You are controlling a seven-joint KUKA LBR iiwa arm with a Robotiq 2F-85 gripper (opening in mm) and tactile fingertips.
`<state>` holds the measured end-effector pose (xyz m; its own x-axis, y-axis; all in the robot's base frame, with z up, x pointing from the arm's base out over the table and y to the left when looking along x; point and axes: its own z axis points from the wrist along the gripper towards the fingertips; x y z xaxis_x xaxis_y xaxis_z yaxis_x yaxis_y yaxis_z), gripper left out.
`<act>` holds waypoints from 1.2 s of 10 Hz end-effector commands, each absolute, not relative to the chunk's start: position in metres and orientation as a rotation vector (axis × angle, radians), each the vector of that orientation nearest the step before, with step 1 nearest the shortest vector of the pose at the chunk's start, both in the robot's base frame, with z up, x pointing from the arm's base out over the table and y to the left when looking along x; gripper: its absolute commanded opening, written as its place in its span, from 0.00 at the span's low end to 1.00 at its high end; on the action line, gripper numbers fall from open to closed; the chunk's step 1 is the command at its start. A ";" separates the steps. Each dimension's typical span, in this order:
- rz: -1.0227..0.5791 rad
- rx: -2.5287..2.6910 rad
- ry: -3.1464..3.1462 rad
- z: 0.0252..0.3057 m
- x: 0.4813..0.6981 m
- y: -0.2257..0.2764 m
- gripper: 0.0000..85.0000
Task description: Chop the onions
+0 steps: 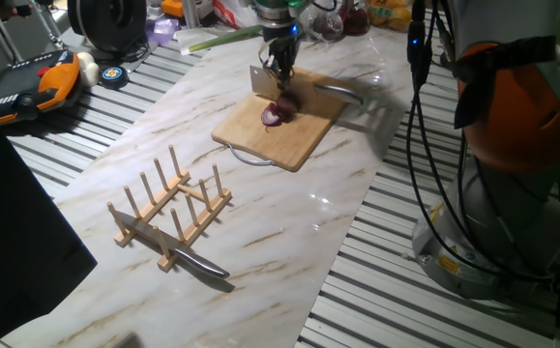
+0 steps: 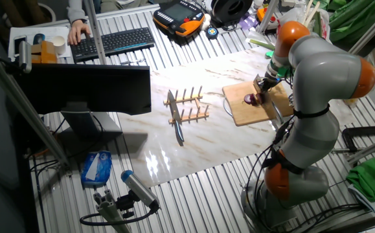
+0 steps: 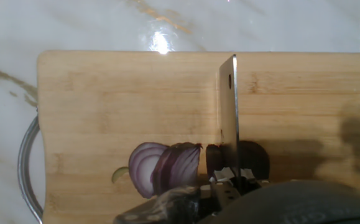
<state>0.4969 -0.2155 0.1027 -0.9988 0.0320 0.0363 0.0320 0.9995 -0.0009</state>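
A small purple-red onion (image 3: 167, 168) lies cut on the wooden cutting board (image 3: 105, 99). One half faces left with its rings showing, and a darker piece (image 3: 257, 158) lies to the right of the blade. My gripper (image 3: 229, 186) is shut on a cleaver (image 3: 229, 106), which stands edge-down between the onion pieces. In one fixed view the gripper (image 1: 280, 60) hangs over the board (image 1: 294, 135) with the cleaver blade (image 1: 263, 81) just above the onion (image 1: 278, 115). The other fixed view shows the onion (image 2: 250, 99) on the board (image 2: 249, 113) under the gripper (image 2: 263, 85).
A wooden peg rack (image 1: 168, 208) stands in front of the board with a long knife (image 1: 200, 263) lying across its base. A metal loop handle (image 1: 250, 158) juts from the board's near edge. An orange pendant (image 1: 38, 87) and clutter lie at the back left. The robot base (image 1: 512, 145) stands to the right.
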 end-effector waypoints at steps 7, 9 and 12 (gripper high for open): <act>-0.018 -0.072 -3.102 0.102 0.501 -0.199 0.01; -0.020 -0.068 -3.104 0.105 0.500 -0.198 0.01; -0.006 -0.030 -3.094 0.125 0.495 -0.206 0.01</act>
